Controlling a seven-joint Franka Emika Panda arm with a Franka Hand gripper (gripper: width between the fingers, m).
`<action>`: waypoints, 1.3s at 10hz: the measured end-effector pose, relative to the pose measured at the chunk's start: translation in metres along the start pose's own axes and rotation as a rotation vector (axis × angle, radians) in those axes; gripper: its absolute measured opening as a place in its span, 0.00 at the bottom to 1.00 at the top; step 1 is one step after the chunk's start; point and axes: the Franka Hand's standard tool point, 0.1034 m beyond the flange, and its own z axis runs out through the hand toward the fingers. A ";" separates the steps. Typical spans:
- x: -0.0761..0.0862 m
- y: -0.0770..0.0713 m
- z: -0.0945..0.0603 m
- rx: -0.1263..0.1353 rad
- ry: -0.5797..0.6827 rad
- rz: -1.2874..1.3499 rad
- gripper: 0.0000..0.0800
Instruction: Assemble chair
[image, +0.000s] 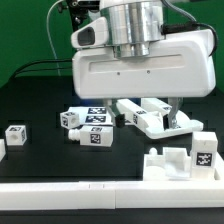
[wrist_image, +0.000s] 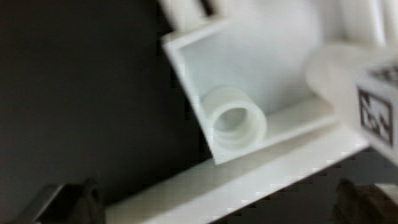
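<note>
Your chair parts (image: 98, 138) lie loose, spread across the black tabletop (image: 45, 100). At the exterior view's left, the small tagged block (image: 15, 133) sits well apart from the action, so you can leave it out of mind. The cluster of tagged blocks (image: 82, 119) nearer the middle is your first worry: it lies near the gripper (image: 147, 110), and a sideways drift on the way down could, I judge, nudge it out of place. The gripper hangs low over the stepped piece. The wrist view shows you its jaws spread wide with nothing held, the dark fingertips (wrist_image: 68, 200) far out at either edge and the piece's round socket (wrist_image: 231, 120) lying askew between them. That skew is your main hazard: close without squaring up and the piece will likely twist or slip from the grip. The stepped piece (image: 185, 158) stands just behind the border rail (image: 100, 195); a wide swing with a part in hand could clip it.
</note>
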 end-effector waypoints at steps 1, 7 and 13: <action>-0.003 0.006 -0.002 0.008 -0.033 -0.135 0.81; -0.009 0.022 -0.007 -0.017 -0.123 -0.724 0.81; -0.046 0.048 0.008 -0.087 -0.182 -1.467 0.81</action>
